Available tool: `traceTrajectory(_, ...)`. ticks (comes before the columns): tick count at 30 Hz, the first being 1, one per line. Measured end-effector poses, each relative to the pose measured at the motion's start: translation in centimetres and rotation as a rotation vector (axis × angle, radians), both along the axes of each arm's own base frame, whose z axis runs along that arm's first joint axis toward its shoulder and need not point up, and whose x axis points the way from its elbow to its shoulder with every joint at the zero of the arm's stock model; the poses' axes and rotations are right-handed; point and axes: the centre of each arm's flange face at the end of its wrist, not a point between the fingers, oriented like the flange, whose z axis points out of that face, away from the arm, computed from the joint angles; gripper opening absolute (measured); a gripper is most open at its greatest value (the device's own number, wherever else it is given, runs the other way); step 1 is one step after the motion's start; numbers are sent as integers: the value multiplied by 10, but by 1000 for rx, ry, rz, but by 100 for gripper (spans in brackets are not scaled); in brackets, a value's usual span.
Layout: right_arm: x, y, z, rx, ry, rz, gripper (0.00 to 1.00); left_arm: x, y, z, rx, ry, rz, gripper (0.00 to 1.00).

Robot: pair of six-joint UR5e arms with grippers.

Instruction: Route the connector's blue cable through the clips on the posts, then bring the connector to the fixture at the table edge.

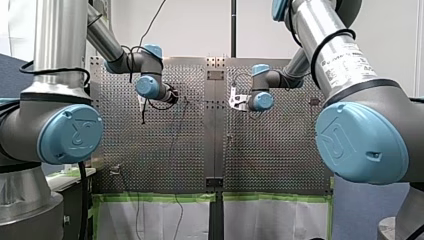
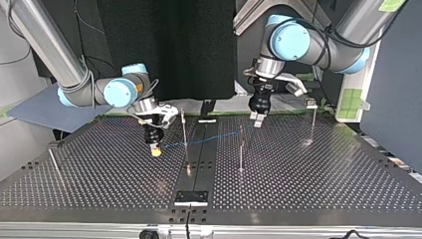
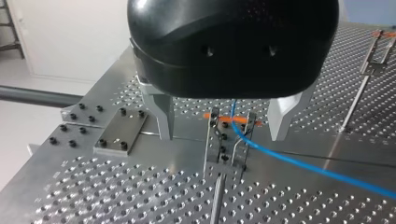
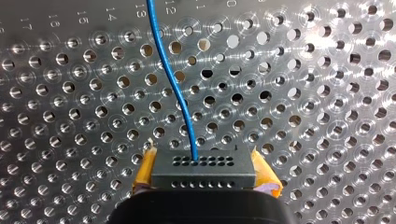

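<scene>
The connector (image 4: pixel 202 170), a dark block with rows of small holes, is sitting clamped between the yellow pads (image 4: pixel 145 171) of my right gripper (image 2: pixel 156 149), which is hanging just above the perforated table (image 2: pixel 308 184) at the top view's left. The blue cable (image 4: pixel 173 84) is leaving the connector's face. In the top view it is running rightward, crossing a thin post (image 2: pixel 184 130) and reaching a second post (image 2: pixel 241 149). In the left wrist view it is lying between the plates of a clip (image 3: pixel 214 140). My left gripper (image 3: pixel 221 135) is hovering over that clip with its metal fingers (image 3: pixel 161 114) spread wide, one on each side, gripping nothing. The fixture plate (image 2: pixel 190 197) is lying at the table's near edge in the top view, well apart from the connector.
</scene>
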Motion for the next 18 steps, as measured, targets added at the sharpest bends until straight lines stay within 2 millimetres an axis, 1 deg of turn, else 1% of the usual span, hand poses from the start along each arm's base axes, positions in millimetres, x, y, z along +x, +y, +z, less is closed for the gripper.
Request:
traceTrajectory(9, 0, 0, 0, 1, -2, 0, 0, -5, -7, -1, 11, 8, -12, 100)
traceTrajectory(18, 0, 0, 0, 2, -2, 0, 0, -6, -8, -1, 9, 9, -11, 100)
